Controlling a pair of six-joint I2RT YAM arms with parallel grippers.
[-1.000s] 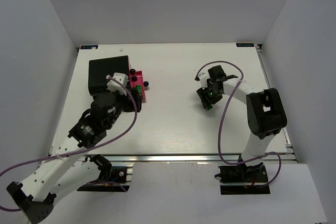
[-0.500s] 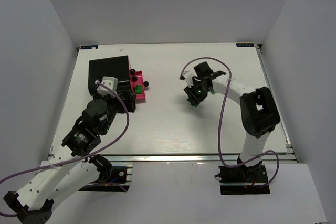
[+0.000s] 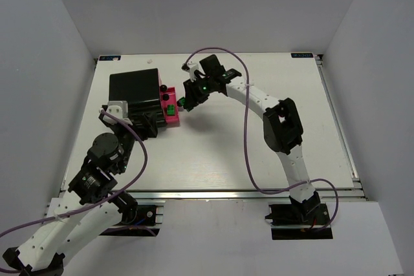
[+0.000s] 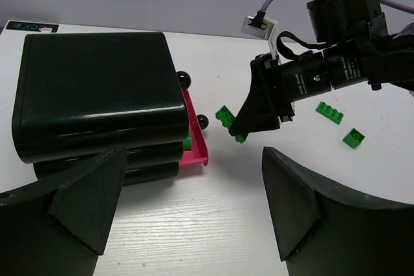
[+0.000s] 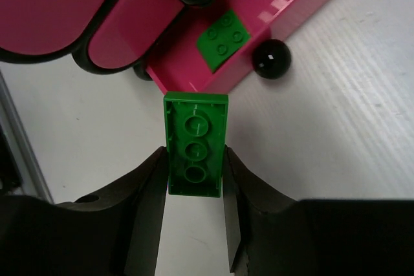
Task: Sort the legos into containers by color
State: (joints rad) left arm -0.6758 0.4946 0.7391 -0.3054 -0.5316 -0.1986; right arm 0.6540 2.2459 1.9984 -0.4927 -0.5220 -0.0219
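My right gripper is shut on a bright green lego, held by its long sides, underside facing the wrist camera, just above the table at the pink box's edge. Another green lego lies inside that pink box. The black box stands against the pink box's left side. My left gripper is open and empty, well above the table just in front of the black box. The left wrist view shows the held lego and a green lego by it.
Two more green legos lie on the table right of the right gripper. Dark round knobs sit along the pink box's edge. The right arm stretches across the table's back middle. White walls enclose the table.
The right arm swung left from the table's middle right to the pink box, carrying the green lego. The left arm shifted slightly left and up.
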